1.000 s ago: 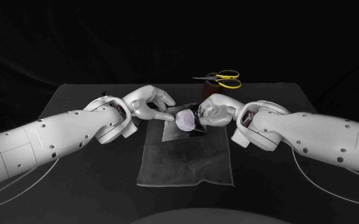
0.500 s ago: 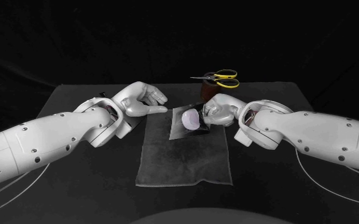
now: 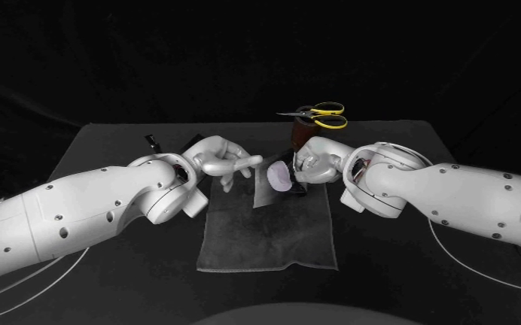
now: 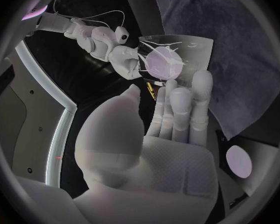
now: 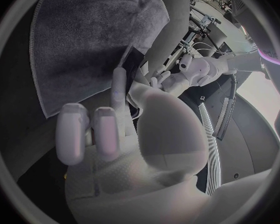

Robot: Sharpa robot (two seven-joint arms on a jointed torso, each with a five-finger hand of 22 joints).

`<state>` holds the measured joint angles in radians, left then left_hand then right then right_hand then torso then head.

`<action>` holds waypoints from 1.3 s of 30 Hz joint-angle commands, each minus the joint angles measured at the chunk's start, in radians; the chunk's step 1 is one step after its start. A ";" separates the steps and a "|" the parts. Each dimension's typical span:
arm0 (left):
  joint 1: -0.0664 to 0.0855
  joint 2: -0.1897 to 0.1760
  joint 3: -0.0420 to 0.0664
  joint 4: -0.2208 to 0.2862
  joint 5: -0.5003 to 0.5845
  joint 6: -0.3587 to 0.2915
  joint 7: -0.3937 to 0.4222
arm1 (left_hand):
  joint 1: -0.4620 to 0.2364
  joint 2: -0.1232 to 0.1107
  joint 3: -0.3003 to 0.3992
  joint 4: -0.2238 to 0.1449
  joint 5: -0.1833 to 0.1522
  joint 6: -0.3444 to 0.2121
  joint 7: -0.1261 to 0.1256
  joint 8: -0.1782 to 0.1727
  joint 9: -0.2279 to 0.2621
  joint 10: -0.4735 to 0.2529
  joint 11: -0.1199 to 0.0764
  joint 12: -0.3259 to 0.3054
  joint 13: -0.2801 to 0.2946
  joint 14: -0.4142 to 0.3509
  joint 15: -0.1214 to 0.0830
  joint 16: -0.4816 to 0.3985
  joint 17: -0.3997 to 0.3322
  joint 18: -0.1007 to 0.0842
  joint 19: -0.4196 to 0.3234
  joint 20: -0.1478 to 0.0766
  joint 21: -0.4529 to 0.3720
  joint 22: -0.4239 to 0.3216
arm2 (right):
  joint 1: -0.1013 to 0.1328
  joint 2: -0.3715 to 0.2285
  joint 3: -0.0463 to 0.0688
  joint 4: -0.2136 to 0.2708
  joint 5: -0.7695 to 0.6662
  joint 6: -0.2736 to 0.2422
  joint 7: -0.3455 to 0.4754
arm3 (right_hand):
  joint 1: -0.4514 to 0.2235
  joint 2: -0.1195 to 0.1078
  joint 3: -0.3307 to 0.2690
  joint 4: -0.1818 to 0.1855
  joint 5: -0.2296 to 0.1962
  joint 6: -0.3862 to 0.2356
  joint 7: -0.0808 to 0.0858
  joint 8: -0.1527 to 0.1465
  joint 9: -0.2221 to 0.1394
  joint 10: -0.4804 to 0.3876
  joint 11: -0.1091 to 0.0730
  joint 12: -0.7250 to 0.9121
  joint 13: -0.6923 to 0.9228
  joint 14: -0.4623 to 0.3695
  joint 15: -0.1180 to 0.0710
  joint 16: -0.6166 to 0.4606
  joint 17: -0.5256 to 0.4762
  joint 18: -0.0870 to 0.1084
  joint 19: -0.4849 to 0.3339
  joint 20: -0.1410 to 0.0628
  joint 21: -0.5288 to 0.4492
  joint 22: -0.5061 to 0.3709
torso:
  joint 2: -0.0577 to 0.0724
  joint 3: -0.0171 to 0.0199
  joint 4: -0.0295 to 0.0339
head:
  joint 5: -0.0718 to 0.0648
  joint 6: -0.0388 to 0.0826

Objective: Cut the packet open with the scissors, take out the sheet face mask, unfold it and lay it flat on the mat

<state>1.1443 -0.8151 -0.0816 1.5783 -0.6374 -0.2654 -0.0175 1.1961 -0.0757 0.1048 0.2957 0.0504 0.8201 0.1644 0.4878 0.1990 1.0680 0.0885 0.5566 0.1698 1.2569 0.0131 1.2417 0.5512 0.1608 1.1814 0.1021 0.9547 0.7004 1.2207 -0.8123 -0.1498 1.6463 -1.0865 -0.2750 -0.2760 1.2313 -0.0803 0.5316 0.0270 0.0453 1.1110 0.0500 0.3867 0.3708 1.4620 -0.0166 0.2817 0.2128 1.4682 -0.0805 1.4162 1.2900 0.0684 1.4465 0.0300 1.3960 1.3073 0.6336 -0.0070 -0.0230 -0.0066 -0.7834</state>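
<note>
My right hand (image 3: 315, 162) grips the clear packet (image 3: 275, 179) by its right edge and holds it tilted up over the far end of the grey mat (image 3: 267, 229). The packet shows a pale round patch. My left hand (image 3: 223, 161) hovers just left of the packet with its fingers apart and holds nothing. In the left wrist view the packet (image 4: 175, 56) stands beyond my outstretched fingers (image 4: 180, 109), with the right hand (image 4: 124, 55) on its far edge. In the right wrist view the packet (image 5: 131, 61) appears edge-on above the mat (image 5: 90, 35), with the left hand (image 5: 191, 74) beyond.
Yellow-handled scissors (image 3: 324, 114) stand in a brown holder (image 3: 294, 135) at the back of the black table (image 3: 108, 144), just behind my right hand. The near part of the mat lies flat between both forearms.
The left hand drew back to the left from the packet, then returned near it with spread fingers. The right hand tipped the packet up more steeply.
</note>
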 commanded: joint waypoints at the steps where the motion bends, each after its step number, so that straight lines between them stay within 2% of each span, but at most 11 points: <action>1: 0.001 0.023 -0.002 -0.013 0.108 0.057 -0.114 | -0.025 0.007 -0.019 0.000 -0.002 -0.008 0.001 0.009 0.003 0.006 0.000 -0.009 0.000 0.008 0.000 -0.012 0.001 0.002 -0.002 0.002 0.003 -0.001 | 0.004 0.010 0.001 0.010 -0.084 0.058 -0.076 | 0.007 -0.003 0.026 -0.020 0.004 -0.003 -0.005 0.030 0.065 0.014 -0.007 0.003 0.001 0.047 -0.006 0.005 -0.003 -0.012 0.004 -0.006 0.004 0.041 | 0.002 0.0004 -0.0011 | 0.001 0.002; 3: 0.001 0.038 -0.003 -0.024 0.128 0.055 -0.126 | -0.037 0.011 -0.034 -0.001 -0.002 -0.013 0.003 0.011 0.004 0.004 0.002 -0.016 0.000 0.000 0.001 -0.027 -0.017 0.005 -0.015 0.003 -0.007 -0.015 | 0.005 0.015 0.001 0.013 -0.090 0.065 -0.085 | 0.007 -0.003 0.027 -0.020 0.004 -0.003 -0.005 0.030 0.065 0.014 -0.007 0.003 0.002 0.047 -0.006 0.005 -0.003 -0.012 0.004 -0.006 0.004 0.040 | 0.002 0.0010 0.0008 | 0.002 0.001; 4: 0.001 0.045 -0.004 -0.031 0.137 0.053 -0.133 | -0.047 0.014 -0.048 -0.001 -0.002 -0.021 0.006 0.012 0.004 -0.003 0.005 -0.023 -0.001 -0.015 0.004 -0.048 -0.049 0.009 -0.033 0.005 -0.028 -0.042 | 0.006 0.018 0.001 0.015 -0.092 0.067 -0.088 | 0.005 -0.003 0.029 -0.020 0.004 -0.004 -0.005 0.032 0.066 0.014 -0.007 0.003 0.003 0.047 -0.006 0.005 -0.003 -0.012 0.004 -0.006 0.004 0.041 | 0.002 0.0011 0.0012 | 0.003 0.001; 5: 0.000 0.053 -0.004 -0.039 0.145 0.052 -0.141 | -0.060 0.020 -0.070 -0.001 -0.002 -0.036 0.012 0.012 0.004 -0.018 0.011 -0.038 -0.004 -0.055 0.010 -0.098 -0.127 0.020 -0.075 0.010 -0.079 -0.105 | 0.006 0.020 0.001 0.016 -0.093 0.067 -0.090 | 0.004 -0.003 0.031 -0.019 0.004 -0.004 -0.005 0.033 0.066 0.014 -0.007 0.003 0.003 0.048 -0.006 0.006 -0.001 -0.013 0.005 -0.006 0.005 0.043 | 0.002 0.0015 0.0012 | 0.004 0.001; 16: 0.000 0.109 -0.005 -0.088 0.177 0.073 -0.186 | -0.121 0.013 -0.161 0.001 -0.002 -0.113 0.035 0.013 -0.004 -0.061 0.033 -0.071 -0.009 -0.086 0.030 -0.152 -0.131 0.022 -0.103 0.029 -0.111 -0.127 | 0.007 0.040 0.001 0.031 -0.098 0.070 -0.091 | 0.002 -0.004 0.038 -0.020 0.004 -0.005 -0.006 0.037 0.069 0.015 -0.008 0.004 0.006 0.048 -0.006 0.007 0.002 -0.013 0.005 -0.006 0.006 0.044 | 0.003 0.0023 -0.0010 | 0.012 -0.003; 20: 0.000 0.116 -0.005 -0.088 0.177 0.130 -0.206 | -0.131 -0.021 -0.178 0.003 -0.002 -0.105 0.035 0.032 0.001 -0.058 0.033 -0.065 -0.006 -0.090 0.031 -0.156 -0.122 0.023 -0.105 0.031 -0.115 -0.130 | 0.007 0.045 0.001 0.032 -0.098 0.059 -0.088 | 0.001 -0.005 0.043 -0.021 0.004 -0.007 -0.006 0.040 0.071 0.015 -0.008 0.004 0.008 0.048 -0.007 0.007 0.001 -0.013 0.005 -0.006 0.006 0.043 | 0.002 0.0028 -0.0001 | 0.011 -0.006; 22: 0.000 0.116 -0.005 -0.086 0.177 0.166 -0.221 | -0.147 -0.036 -0.185 0.003 -0.002 -0.056 0.016 0.070 0.013 -0.019 0.017 -0.044 0.005 -0.076 0.018 -0.148 -0.108 0.025 -0.099 0.024 -0.114 -0.130 | 0.007 0.048 0.001 0.031 -0.098 0.051 -0.086 | 0.001 -0.005 0.043 -0.021 0.004 -0.007 -0.006 0.040 0.071 0.015 -0.008 0.004 0.008 0.048 -0.007 0.007 0.001 -0.013 0.005 -0.006 0.006 0.043 | 0.002 0.0025 0.0007 | 0.010 -0.008; 27: 0.000 0.112 -0.005 -0.084 0.210 0.222 -0.248 | -0.178 -0.076 -0.202 0.004 -0.001 -0.028 -0.001 0.094 0.018 0.012 0.001 -0.036 0.013 -0.062 0.005 -0.140 -0.077 0.024 -0.091 0.010 -0.115 -0.132 | 0.007 0.053 0.002 0.032 -0.086 0.042 -0.082 | 0.000 -0.005 0.045 -0.022 0.004 -0.007 -0.006 0.041 0.072 0.016 -0.008 0.004 0.009 0.049 -0.007 0.009 0.004 -0.013 0.006 -0.006 0.007 0.045 | 0.003 0.0022 0.0009 | 0.008 -0.008; 36: 0.000 0.115 -0.005 -0.082 0.269 0.261 -0.231 | -0.176 -0.153 -0.257 0.006 0.001 -0.073 0.022 0.081 0.006 -0.040 0.023 -0.085 -0.002 -0.121 0.024 -0.197 -0.090 0.020 -0.120 0.023 -0.157 -0.154 | 0.007 0.065 0.002 0.028 -0.018 0.029 -0.070 | -0.012 -0.007 0.056 -0.018 0.004 -0.010 -0.006 0.049 0.077 0.017 -0.008 0.006 0.015 0.050 -0.007 0.011 0.008 -0.013 0.006 -0.007 0.006 0.045 | 0.002 0.0007 -0.0002 | 0.005 -0.009; 37: 0.000 0.115 -0.005 -0.082 0.274 0.267 -0.225 | -0.171 -0.178 -0.277 0.007 0.003 -0.088 0.029 0.076 0.003 -0.058 0.030 -0.098 -0.007 -0.136 0.031 -0.209 -0.091 0.019 -0.128 0.028 -0.168 -0.161 | 0.007 0.067 0.002 0.024 -0.010 0.028 -0.068 | -0.020 -0.008 0.059 -0.015 0.004 -0.011 -0.006 0.053 0.079 0.018 -0.008 0.006 0.018 0.050 -0.007 0.012 0.010 -0.013 0.006 -0.007 0.006 0.046 | 0.002 0.0009 0.0000 | 0.004 -0.010; 39: 0.000 0.116 -0.005 -0.080 0.281 0.279 -0.213 | -0.164 -0.193 -0.290 0.008 0.003 -0.106 0.038 0.070 -0.001 -0.079 0.040 -0.114 -0.014 -0.152 0.040 -0.221 -0.090 0.019 -0.138 0.036 -0.183 -0.169 | 0.007 0.071 0.002 0.017 0.002 0.026 -0.064 | -0.023 -0.009 0.060 -0.013 0.004 -0.011 -0.006 0.055 0.080 0.018 -0.008 0.007 0.019 0.050 -0.007 0.012 0.010 -0.013 0.007 -0.007 0.007 0.047 | 0.002 0.0011 0.0002 | 0.004 -0.010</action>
<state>1.1441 -0.7038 -0.0873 1.4918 -0.4031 -0.0509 -0.2526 1.0331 -0.2650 -0.1841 0.3035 0.0504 0.7156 0.1922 0.5609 0.1977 0.9924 0.1292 0.4439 0.1563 1.1056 0.0529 1.0215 0.4610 0.1701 1.0480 0.1416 0.7721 0.5322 1.2279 -0.7455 -0.1488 1.6657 -1.1259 -0.2379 -0.3564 1.2181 -0.0929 0.5803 0.0207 0.0423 1.1005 0.0496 0.4223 0.3711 1.4629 -0.0176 0.2816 0.2314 1.4678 -0.0800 1.4242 1.2983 0.0680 1.4496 0.0267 1.3997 1.3073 0.6358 -0.0058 -0.0229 -0.0018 -0.7935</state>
